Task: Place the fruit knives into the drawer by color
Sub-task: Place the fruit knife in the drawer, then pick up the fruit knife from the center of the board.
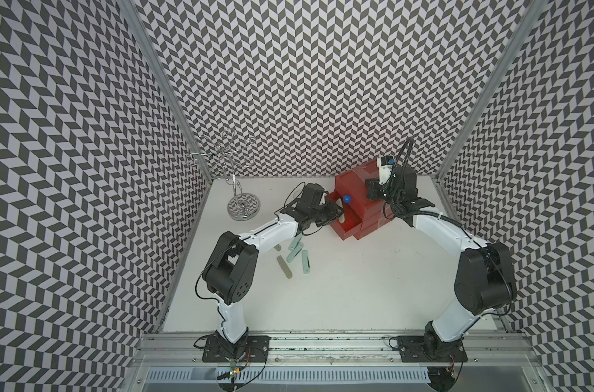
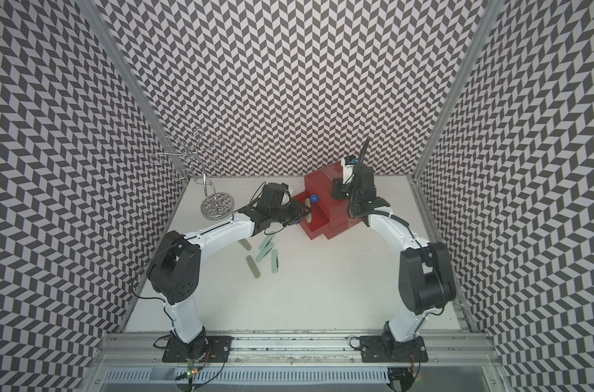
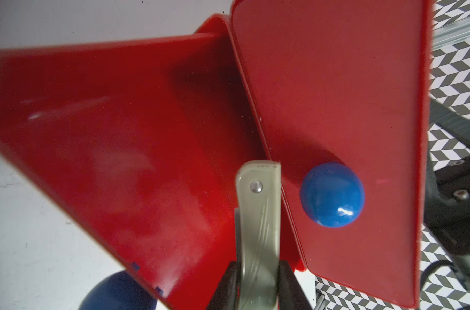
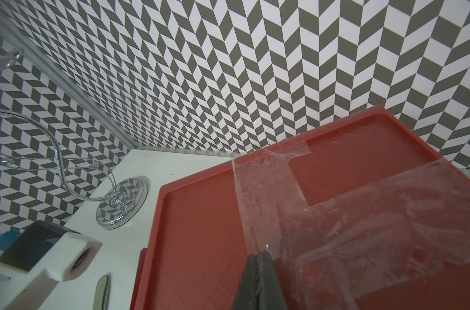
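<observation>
L end effector (image 3: 258, 279) grips a grey-green knife (image 3: 258, 214) over the open drawer (image 3: 121, 134) of the red drawer box (image 1: 351, 185) near the bench (image 1: 356, 288) far edge, R end effector (image 4: 259, 257) clenched empty w/ tips on box top, other knives (image 1: 305, 261) loose toward left edge.

White table (image 1: 356, 298): red drawer (image 1: 353, 188), knives (image 1: 304, 262), chrome stand (image 1: 243, 206).
</observation>
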You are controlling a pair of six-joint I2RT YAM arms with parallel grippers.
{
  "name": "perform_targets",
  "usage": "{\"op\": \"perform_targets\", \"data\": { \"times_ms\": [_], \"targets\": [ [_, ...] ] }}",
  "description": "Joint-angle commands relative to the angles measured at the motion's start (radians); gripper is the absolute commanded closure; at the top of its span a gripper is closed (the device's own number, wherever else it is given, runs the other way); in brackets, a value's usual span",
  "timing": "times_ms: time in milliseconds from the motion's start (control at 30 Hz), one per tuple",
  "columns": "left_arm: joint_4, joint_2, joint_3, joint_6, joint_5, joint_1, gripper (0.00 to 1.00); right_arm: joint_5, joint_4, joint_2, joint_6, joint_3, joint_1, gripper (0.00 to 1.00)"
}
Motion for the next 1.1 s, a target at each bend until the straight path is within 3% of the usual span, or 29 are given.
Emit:
{"op": "perform_targets", "data": {
  "times_ms": [0,467,767,1067],
  "targets": [
    [-0.006,0.01,0.04,0.018,-0.007,-0.002,0.72,-0.046,-0.342,0.168,0.027,-0.126,0.013,1.0],
    [-0.072,-0.036,0.081,0.047,-0.028,-0.002,0.7,-0.049,-0.339,0.177,0.027,-0.126,0.014,1.0],
    [-0.286,-0.225,0.027,0.148,-0.162,0.01,0.69,-0.033,-0.339,0.167,0.03,-0.13,0.012,1.0],
    [-0.471,-0.431,-0.149,0.2,-0.226,0.13,0.66,-0.036,-0.335,0.175,0.03,-0.131,0.012,1.0]
  ]
}}
